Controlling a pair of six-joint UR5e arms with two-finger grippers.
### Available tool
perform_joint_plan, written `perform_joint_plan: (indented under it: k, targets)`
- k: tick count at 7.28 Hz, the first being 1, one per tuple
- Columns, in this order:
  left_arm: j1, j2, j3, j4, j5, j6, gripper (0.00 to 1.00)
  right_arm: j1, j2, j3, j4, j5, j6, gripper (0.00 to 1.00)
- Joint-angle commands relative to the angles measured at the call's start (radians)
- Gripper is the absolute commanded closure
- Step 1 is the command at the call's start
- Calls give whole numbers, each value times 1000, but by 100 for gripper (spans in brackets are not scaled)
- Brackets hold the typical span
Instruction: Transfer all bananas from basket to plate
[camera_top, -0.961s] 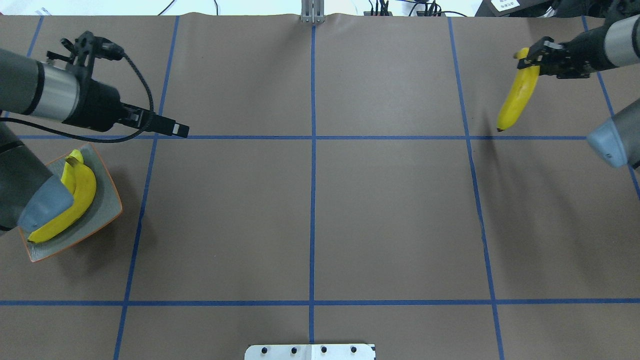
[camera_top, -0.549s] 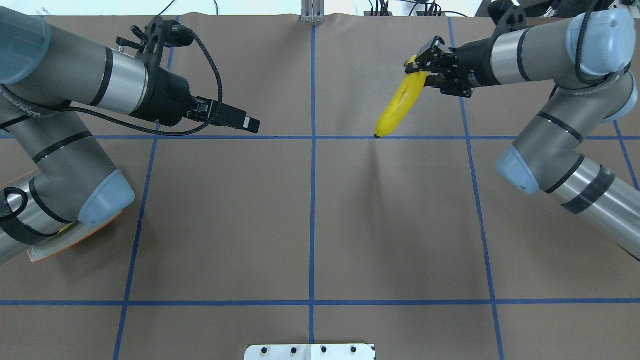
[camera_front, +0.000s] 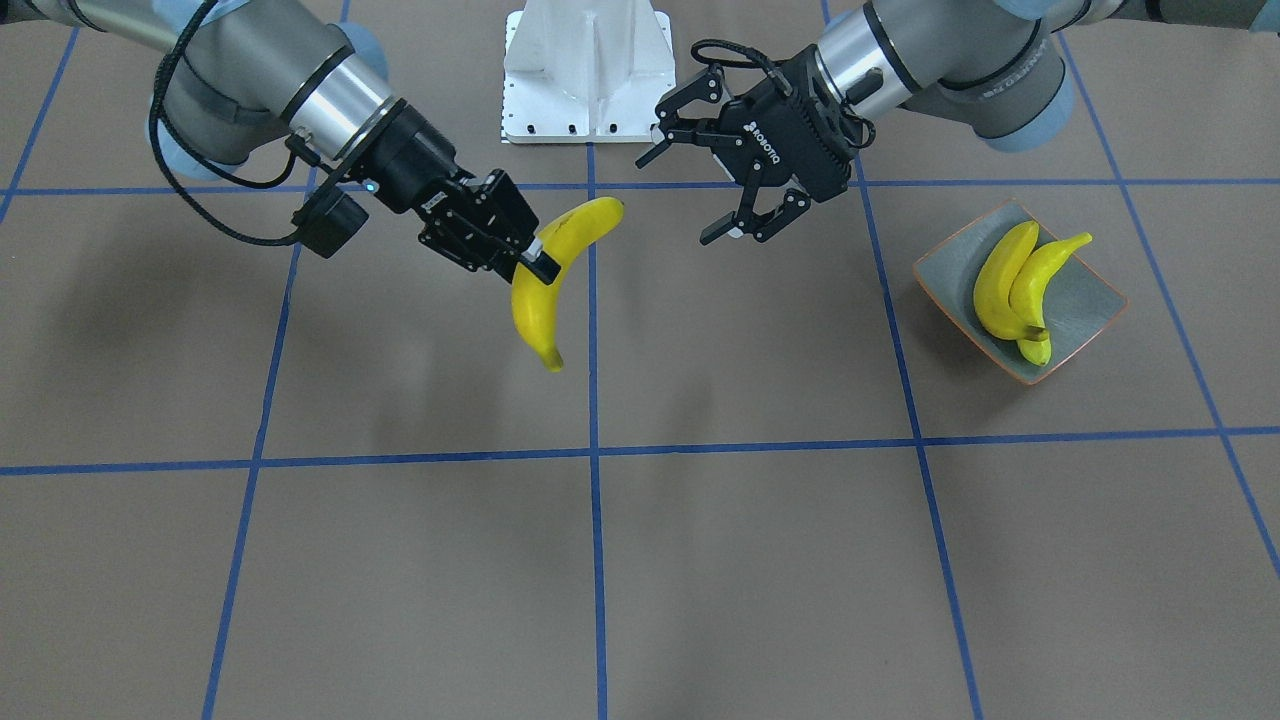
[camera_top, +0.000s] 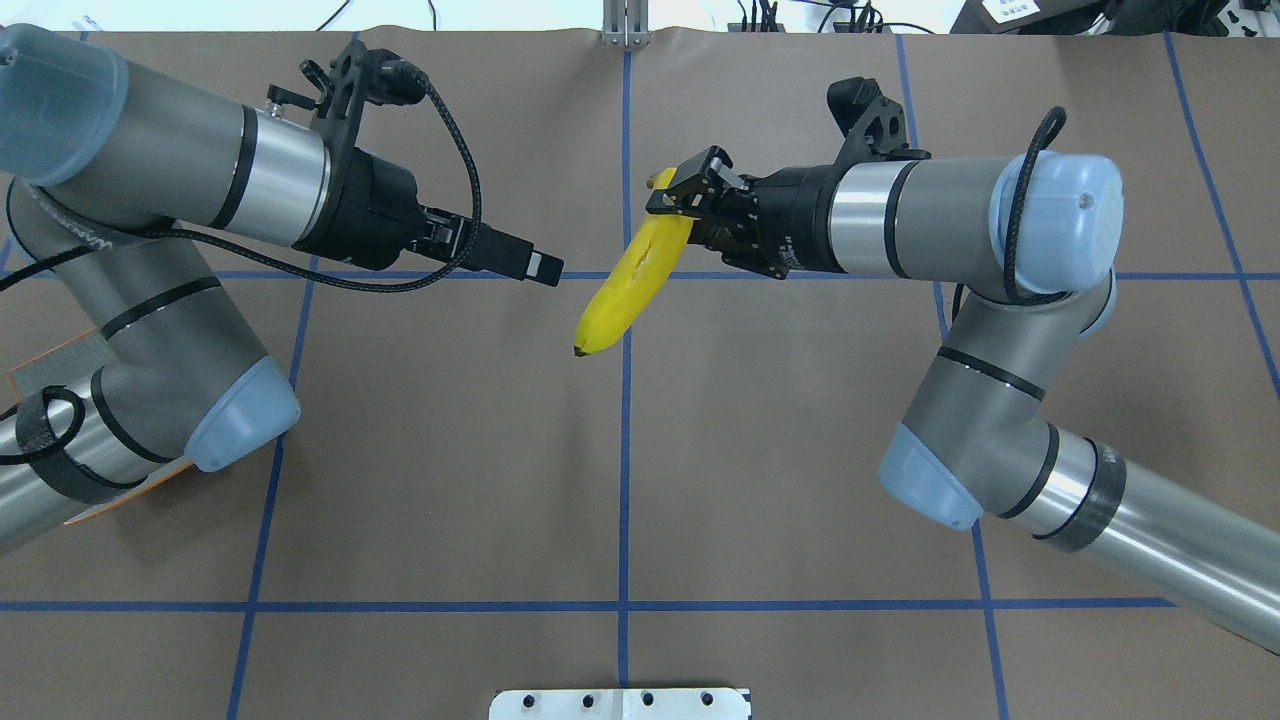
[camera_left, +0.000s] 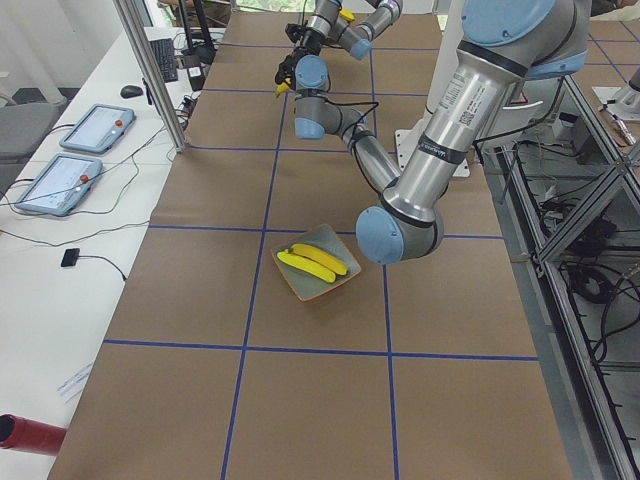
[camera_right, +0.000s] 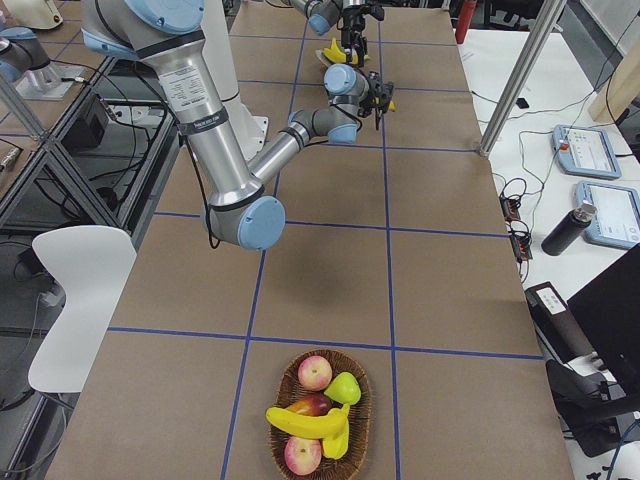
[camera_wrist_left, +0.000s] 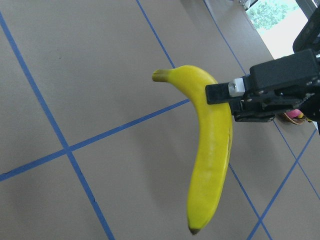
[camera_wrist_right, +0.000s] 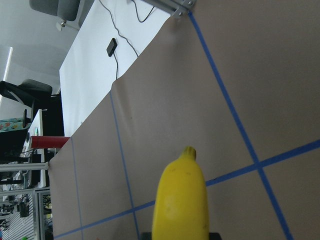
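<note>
My right gripper (camera_top: 685, 195) is shut on the middle of a yellow banana (camera_top: 625, 295), which hangs above the table's middle; it also shows in the front view as the banana (camera_front: 540, 300) in the right gripper (camera_front: 530, 262). Just beside it, my left gripper (camera_front: 680, 200) faces it, open and empty. In the left wrist view the banana (camera_wrist_left: 212, 150) fills the middle. Two bananas (camera_front: 1015, 285) lie in the grey-green plate (camera_front: 1095, 300) on my left. The basket (camera_right: 365, 400) at my far right holds another banana (camera_right: 310, 425).
The basket also holds apples (camera_right: 315, 372) and a green pear (camera_right: 345, 387). A white base plate (camera_top: 620, 703) sits at the table's near edge. Blue tape lines cross the brown table. In the overhead view my left arm covers most of the plate (camera_top: 110, 505).
My right arm has carried the banana leftward from the far right to the table's centre. My left arm has swung right, away from the plate, toward the banana.
</note>
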Motion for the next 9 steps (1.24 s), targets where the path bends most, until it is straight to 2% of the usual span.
perform_joint_plan:
  k: [1,5,6,8,9]
  targets:
    - [23,-1,0,-7,0,0,0,-63,33,25,0,-69,2,100]
    - [72,-1,-2,-7,-2,-9,0,-77,41,37,-2,-91,2,100]
    - [83,1,0,-7,-2,-9,7,-77,41,37,-2,-103,2,100]
    - [83,2,-2,-19,-2,-5,100,-77,41,36,-5,-110,0,100]
    - [83,7,-2,-57,-2,-9,100,-77,42,34,-9,-120,-4,36]
